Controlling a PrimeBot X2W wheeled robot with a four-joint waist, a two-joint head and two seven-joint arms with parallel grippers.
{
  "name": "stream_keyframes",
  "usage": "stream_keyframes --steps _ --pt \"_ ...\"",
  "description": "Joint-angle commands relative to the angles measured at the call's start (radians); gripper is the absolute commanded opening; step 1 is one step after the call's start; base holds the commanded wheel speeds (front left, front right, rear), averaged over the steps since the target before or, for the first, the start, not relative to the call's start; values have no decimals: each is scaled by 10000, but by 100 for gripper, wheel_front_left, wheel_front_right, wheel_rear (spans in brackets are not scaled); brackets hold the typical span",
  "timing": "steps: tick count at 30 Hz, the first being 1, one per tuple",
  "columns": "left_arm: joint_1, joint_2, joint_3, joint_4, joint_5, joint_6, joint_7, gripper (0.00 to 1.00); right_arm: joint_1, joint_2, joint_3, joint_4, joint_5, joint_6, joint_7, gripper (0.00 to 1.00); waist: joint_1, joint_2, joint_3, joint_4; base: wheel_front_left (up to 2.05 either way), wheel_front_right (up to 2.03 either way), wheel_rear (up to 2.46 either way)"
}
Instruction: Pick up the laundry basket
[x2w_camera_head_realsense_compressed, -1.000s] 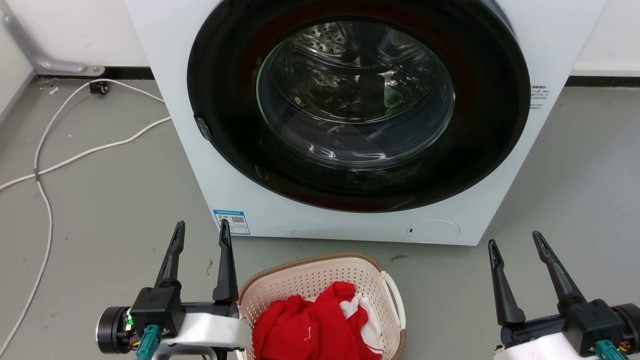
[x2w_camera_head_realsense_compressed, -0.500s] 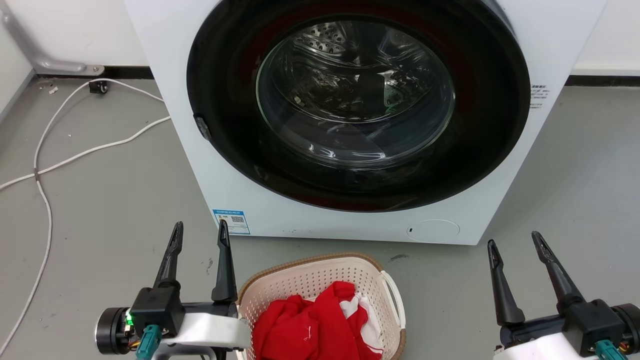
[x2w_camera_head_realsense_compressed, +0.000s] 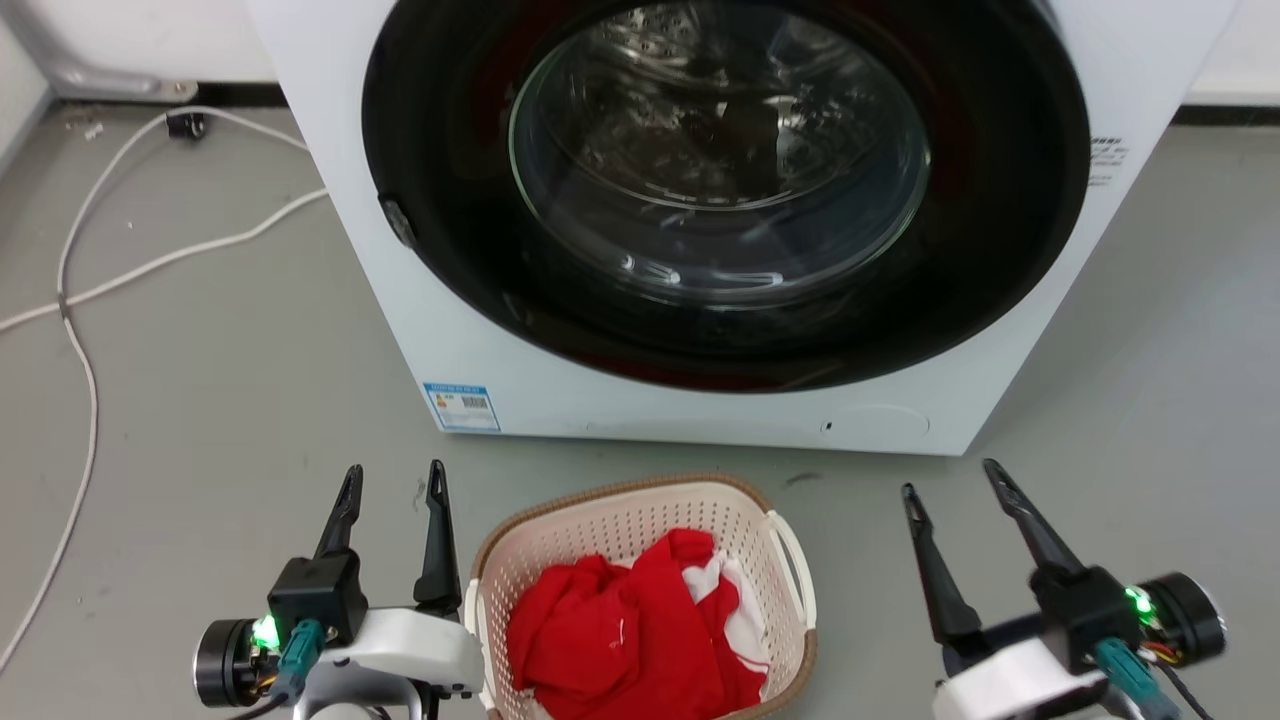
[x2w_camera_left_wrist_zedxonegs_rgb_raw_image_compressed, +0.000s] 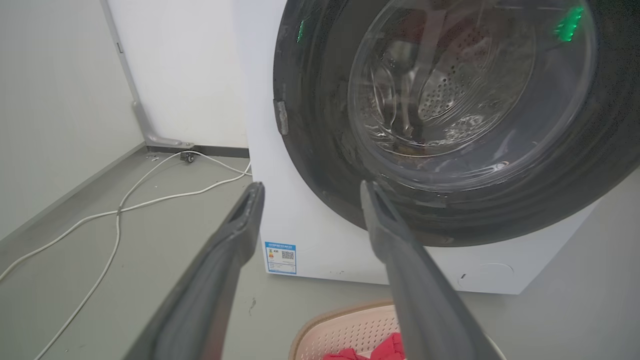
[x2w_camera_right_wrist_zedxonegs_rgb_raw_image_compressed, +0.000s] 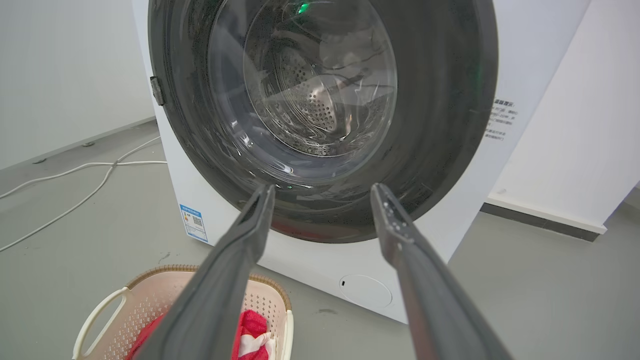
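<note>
left tool apart, empty | right tool apart, empty | laundry basket between both, nearer left tool

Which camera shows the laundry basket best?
Head view: the laundry basket shows nearly whole, with rim and red clothes. Left wrist view catches a rim sliver; in the right wrist view a finger crosses it.

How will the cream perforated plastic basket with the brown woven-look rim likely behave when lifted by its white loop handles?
Probably stiff: the cream perforated plastic basket shows moulded walls. Likely light: it holds crumpled red-and-white cloth. It may tilt if raised by one white loop handle.
</note>
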Motion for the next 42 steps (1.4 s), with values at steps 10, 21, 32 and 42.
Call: stream_keyframes --steps 10,21,32,42 --pt "-1312 22 525 2185 275 -469 -28 100 -1827 -7 689 2478 -876 -7 -23 100 -1 0 1559 71 0 0 0" --pt "-2819 11 568 4433 313 -900 -28 100 -3742 -171 1039 4809 -1504 -7 -23 100 -1 0 3228 200 0 0 0" --pt "-4178 42 575 6633 370 -961 -28 100 -5265 -263 1196 7174 -1739 -7 -23 100 -1 0 4549 198 0 0 0" --pt "-5031 63 706 7764 253 -987 -28 100 -6276 -231 870 8309 -2027 -7 -23 100 -1 0 5589 309 0 0 0"
